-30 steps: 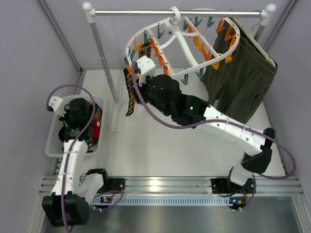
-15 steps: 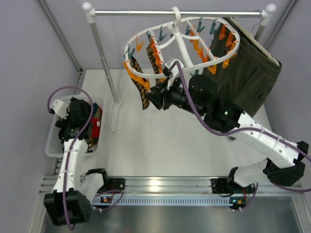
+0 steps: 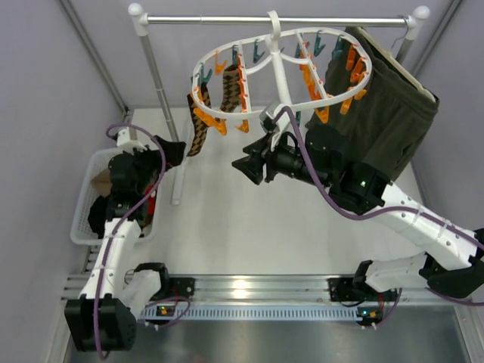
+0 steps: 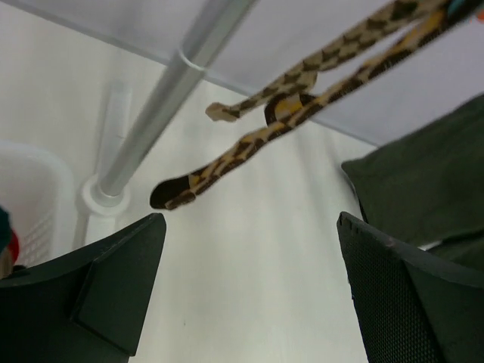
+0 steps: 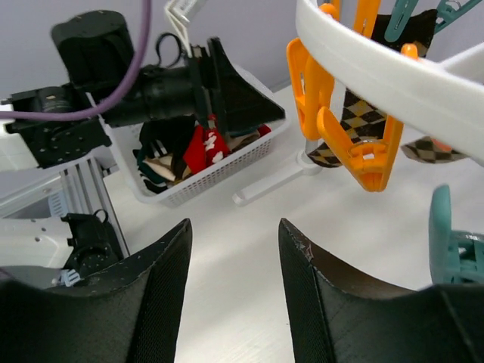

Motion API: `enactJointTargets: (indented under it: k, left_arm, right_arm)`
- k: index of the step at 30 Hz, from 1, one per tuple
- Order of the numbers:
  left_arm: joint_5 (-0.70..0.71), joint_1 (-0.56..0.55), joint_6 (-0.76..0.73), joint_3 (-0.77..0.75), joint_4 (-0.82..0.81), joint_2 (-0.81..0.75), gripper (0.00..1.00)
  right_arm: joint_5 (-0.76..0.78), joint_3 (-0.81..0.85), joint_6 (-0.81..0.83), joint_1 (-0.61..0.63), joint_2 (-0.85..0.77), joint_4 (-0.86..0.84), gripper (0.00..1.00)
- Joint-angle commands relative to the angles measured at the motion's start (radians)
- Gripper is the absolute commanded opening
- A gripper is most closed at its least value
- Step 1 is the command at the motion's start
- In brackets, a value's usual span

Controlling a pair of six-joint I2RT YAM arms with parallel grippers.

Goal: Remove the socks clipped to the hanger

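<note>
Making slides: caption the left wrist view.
Open left pincer aimed at two argyle socks dangling beside the rail post.

two clipped socks (image 3: pixel 198 132), one hanger (image 3: pixel 281 72), one basket (image 3: pixel 78 227)

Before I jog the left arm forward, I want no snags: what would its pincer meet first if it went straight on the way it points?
Most likely the brown-tan argyle socks hanging from the hanger, right ahead of the open left pincer. Depth is unclear, so it might pass just beneath their toes.
</note>
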State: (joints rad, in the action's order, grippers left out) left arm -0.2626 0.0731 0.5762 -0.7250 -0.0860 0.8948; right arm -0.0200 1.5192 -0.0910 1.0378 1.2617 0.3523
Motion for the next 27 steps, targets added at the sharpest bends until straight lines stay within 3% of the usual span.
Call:
enactJointTargets:
  k: [1, 3, 4, 6, 12, 15, 19, 24, 27]
  left_arm:
    - [-0.064, -0.114, -0.108, 0.039, -0.245, 0.032, 0.98]
    - [0.017, -0.239, -0.220, 0.036, -0.268, 0.058, 0.98]
    - [0.124, -0.280, -0.251, 0.029, -0.268, 0.093, 0.98]
    - [0.166, -0.349, -0.294, 0.021, -0.299, 0.127, 0.98]
    - [0.287, -0.389, -0.349, 0.074, -0.526, 0.233, 0.98]
    - [0.281, -0.389, -0.390, 0.128, -0.714, 0.282, 0.98]
    - [0.227, -0.388, -0.440, 0.101, -0.827, 0.395, 0.98]
    - [0.239, -0.386, -0.466, 0.023, -0.870, 0.564, 0.98]
    - [0.253, -0.383, -0.470, -0.019, -0.905, 0.650, 0.98]
  right_arm:
    - [-0.035, -0.028, -0.010, -0.009, -0.077, -0.027, 0.48]
    - [-0.046, -0.056, -0.010, -0.009, -0.094, -0.035, 0.50]
    - [-0.050, -0.063, -0.012, -0.009, -0.102, -0.036, 0.51]
    - [-0.064, -0.086, -0.015, -0.009, -0.128, -0.042, 0.52]
    - [-0.086, -0.146, -0.019, -0.010, -0.191, -0.065, 0.56]
    - [-0.092, -0.163, -0.018, -0.009, -0.214, -0.069, 0.59]
    - [-0.095, -0.177, -0.016, -0.009, -0.234, -0.072, 0.62]
    - [-0.095, -0.192, -0.013, -0.009, -0.251, -0.073, 0.77]
    - [-0.095, -0.205, -0.006, -0.009, -0.266, -0.075, 0.95]
